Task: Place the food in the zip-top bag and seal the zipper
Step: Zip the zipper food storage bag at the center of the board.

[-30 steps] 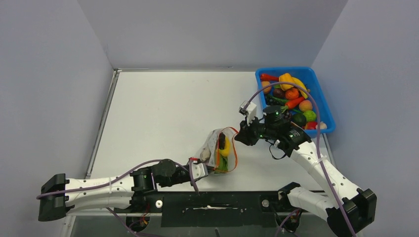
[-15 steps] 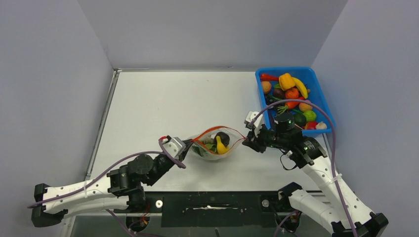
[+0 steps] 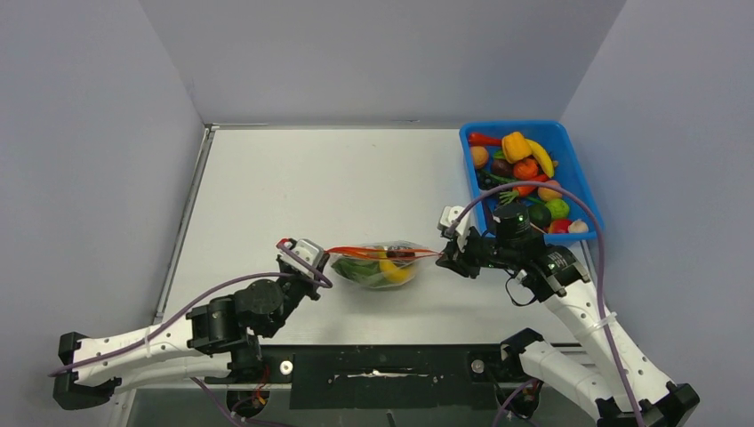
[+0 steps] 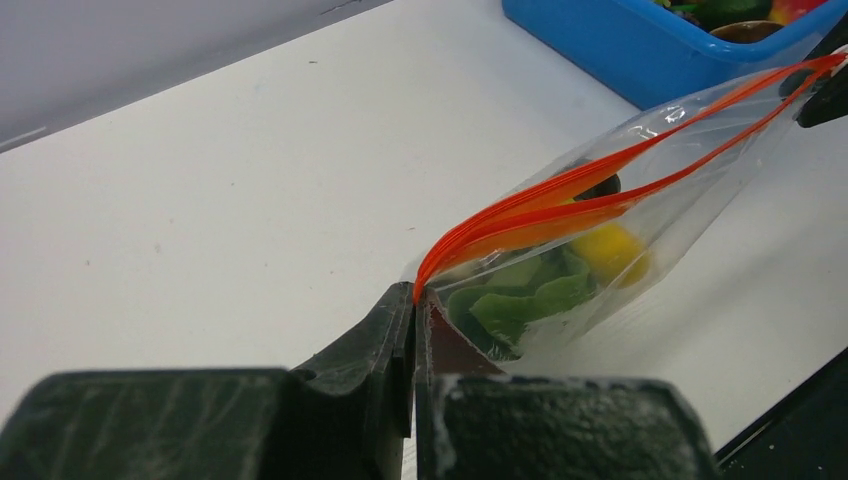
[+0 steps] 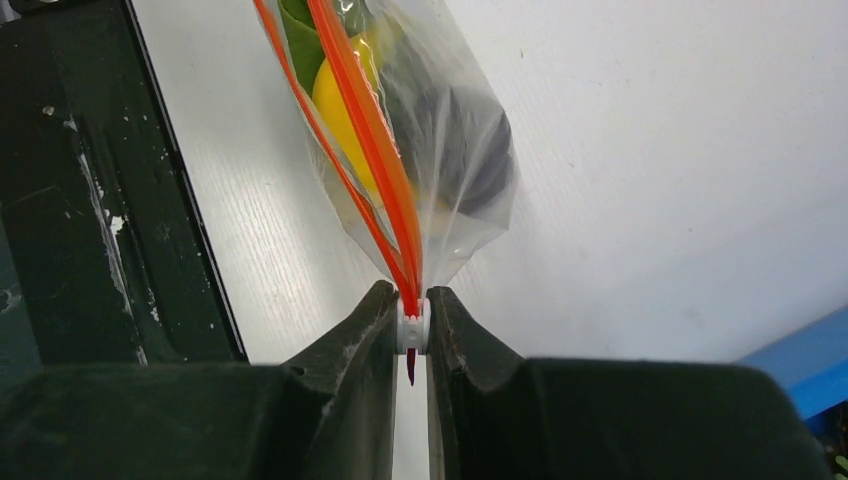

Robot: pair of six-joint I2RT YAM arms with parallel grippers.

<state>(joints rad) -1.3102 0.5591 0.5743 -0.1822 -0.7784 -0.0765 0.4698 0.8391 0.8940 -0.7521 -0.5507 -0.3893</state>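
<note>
The zip-top bag (image 3: 382, 270) hangs stretched between both grippers just above the table. Inside it lie a green leafy vegetable, a yellow banana (image 4: 612, 250) and a dark aubergine (image 5: 468, 140). My left gripper (image 3: 320, 258) is shut on the left end of the bag's mouth, its tips (image 4: 415, 296) pinching the corner where the zipper (image 4: 560, 198) starts. The two orange strips run slightly apart along the middle. My right gripper (image 3: 446, 257) is shut on the zipper's white slider (image 5: 411, 326) at the other end.
A blue bin (image 3: 582, 182) with several more toy fruits and vegetables (image 3: 525, 169) stands at the back right, just behind the right arm. The black mounting rail (image 3: 382, 365) runs along the near table edge.
The left gripper has shut on the bag's left corner and drawn it left. The mouth went from an open loop to a nearly straight, taut line. The right gripper kept its hold.
</note>
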